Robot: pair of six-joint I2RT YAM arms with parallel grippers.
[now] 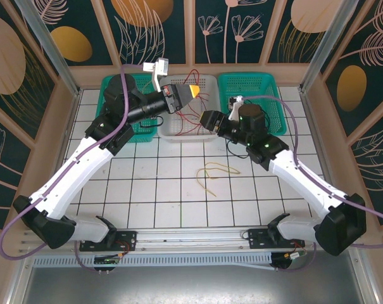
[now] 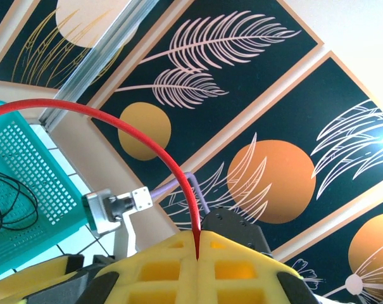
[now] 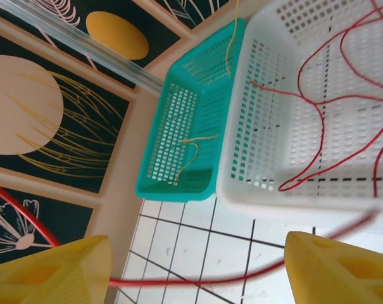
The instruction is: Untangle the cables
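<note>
One red cable [image 2: 195,234] pinched in left claw [image 2: 197,250] — overhead, yellow cable [image 1: 218,166] on table [image 1: 153,190].

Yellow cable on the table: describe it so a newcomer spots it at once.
Find the white basket at the table's far edge, between two teal baskets. Just nearer the arm bases, the pale yellow cable lies looped on the white tiles. The red cables are in the white basket; this one lies outside.

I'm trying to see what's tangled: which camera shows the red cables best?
The right wrist view: red cables loop large and sharp inside the white basket. The top external view shows them tiny, partly behind the arms. The left wrist view shows one red strand clamped in the left end effector.
</note>
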